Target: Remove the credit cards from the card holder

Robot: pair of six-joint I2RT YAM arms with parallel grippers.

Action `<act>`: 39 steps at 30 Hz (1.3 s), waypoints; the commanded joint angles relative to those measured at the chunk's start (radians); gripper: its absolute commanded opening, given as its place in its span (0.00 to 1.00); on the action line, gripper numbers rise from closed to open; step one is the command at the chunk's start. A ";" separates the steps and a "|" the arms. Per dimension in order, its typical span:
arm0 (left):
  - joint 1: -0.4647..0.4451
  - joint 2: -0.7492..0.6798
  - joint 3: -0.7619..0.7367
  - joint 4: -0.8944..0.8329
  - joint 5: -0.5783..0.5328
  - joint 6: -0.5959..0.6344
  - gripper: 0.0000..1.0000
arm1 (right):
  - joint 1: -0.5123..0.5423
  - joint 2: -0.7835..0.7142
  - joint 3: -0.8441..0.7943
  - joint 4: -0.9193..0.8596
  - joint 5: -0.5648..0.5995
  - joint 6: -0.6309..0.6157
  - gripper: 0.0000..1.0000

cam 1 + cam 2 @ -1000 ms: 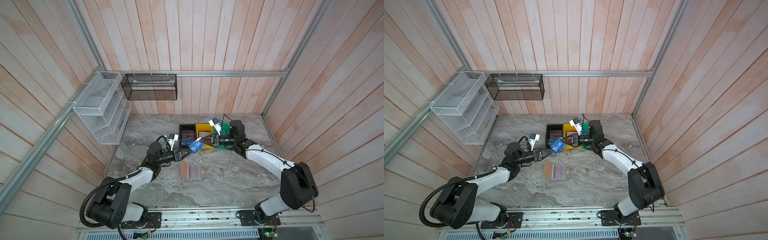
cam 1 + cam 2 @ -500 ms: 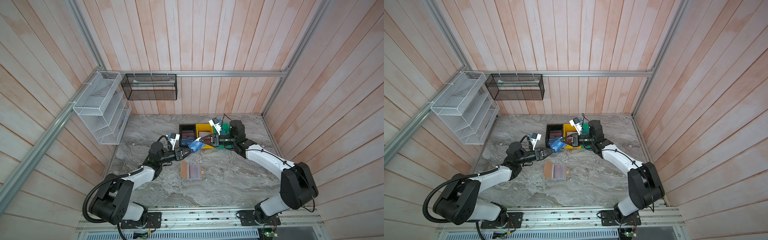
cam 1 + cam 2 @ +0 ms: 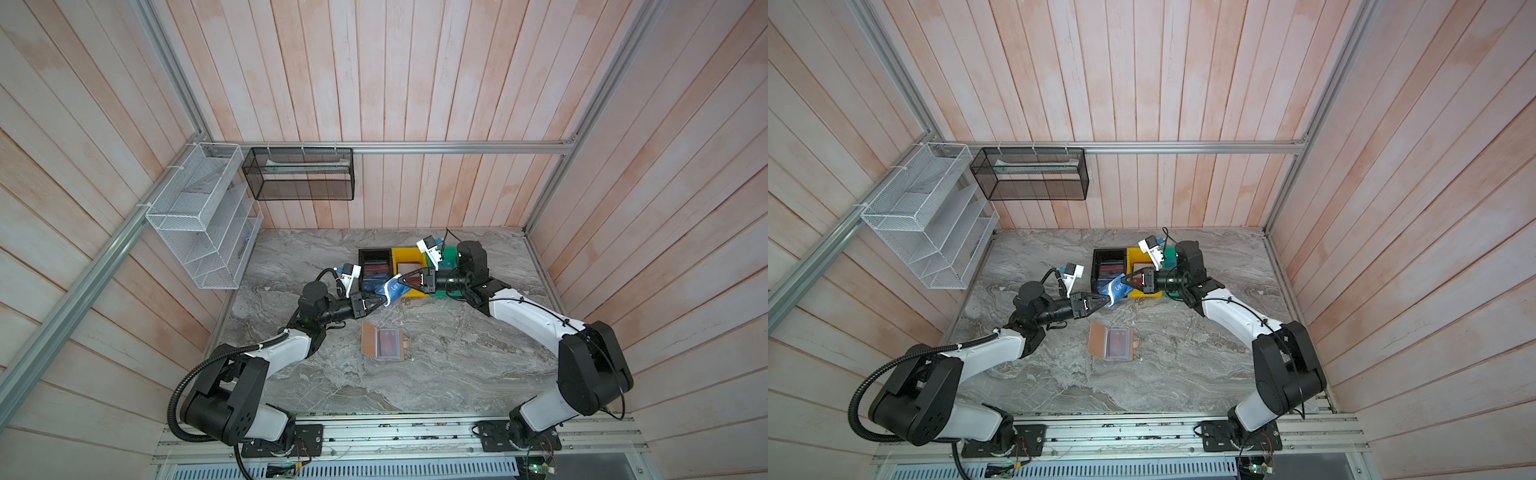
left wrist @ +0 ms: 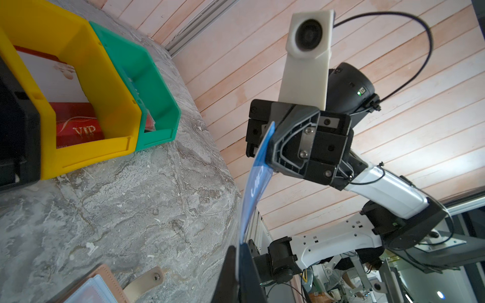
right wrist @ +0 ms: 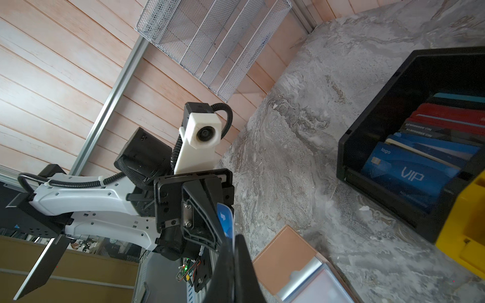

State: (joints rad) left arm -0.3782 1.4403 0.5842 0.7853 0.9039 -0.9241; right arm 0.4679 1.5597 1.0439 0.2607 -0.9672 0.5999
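1. Evidently, the left gripper (image 3: 385,302) and right gripper (image 3: 400,277) both pinched the bowed blue VIP card (image 3: 392,290), aloft between them.
2. One needed to let go before either pulled.
3. The card holder (image 3: 382,344) lay open below, perhaps with a card inside.

High top views look down; close wrist views face each other, sharing the blue card (image 4: 254,182).

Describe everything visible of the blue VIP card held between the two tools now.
The thin blue plastic card with white VIP lettering is glossy, with a small "logo" mark near one end. It is held in the air above the grey marble tabletop, bowed along its length. The left tool is shut on one end, the right tool on the other; nothing else touches it.
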 commanded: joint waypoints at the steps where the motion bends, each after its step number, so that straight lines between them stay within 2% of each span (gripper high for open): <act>1: -0.004 0.007 0.033 -0.016 0.002 0.027 0.00 | 0.013 0.014 -0.009 -0.018 -0.015 -0.018 0.00; 6: -0.002 0.001 0.051 -0.090 0.025 0.058 0.00 | 0.014 0.015 -0.002 -0.067 -0.014 -0.055 0.00; 10: 0.008 -0.007 0.079 -0.188 0.070 0.103 0.00 | 0.011 0.022 0.054 -0.218 -0.006 -0.160 0.19; 14: 0.031 -0.015 0.100 -0.262 0.119 0.149 0.00 | 0.001 0.044 0.130 -0.366 0.002 -0.270 0.27; 17: 0.054 -0.013 0.114 -0.285 0.178 0.164 0.00 | -0.008 0.078 0.191 -0.442 -0.008 -0.328 0.29; 21: 0.074 -0.008 0.150 -0.405 0.215 0.233 0.00 | -0.022 0.128 0.282 -0.550 -0.031 -0.421 0.30; 25: 0.079 -0.008 0.164 -0.440 0.253 0.260 0.00 | -0.049 0.208 0.411 -0.692 -0.069 -0.531 0.31; 29: 0.081 0.012 0.179 -0.454 0.298 0.276 0.00 | -0.063 0.314 0.576 -0.907 -0.161 -0.705 0.31; 33: 0.081 0.027 0.195 -0.463 0.320 0.294 0.00 | -0.064 0.433 0.740 -1.150 -0.180 -0.900 0.31; 39: 0.081 0.058 0.227 -0.524 0.333 0.342 0.00 | -0.062 0.502 0.793 -1.286 -0.294 -1.035 0.30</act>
State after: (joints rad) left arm -0.3019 1.4780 0.7803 0.3004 1.2034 -0.6327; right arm 0.4046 2.0476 1.8156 -0.8696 -1.1713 -0.3061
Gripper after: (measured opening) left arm 0.044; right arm 0.305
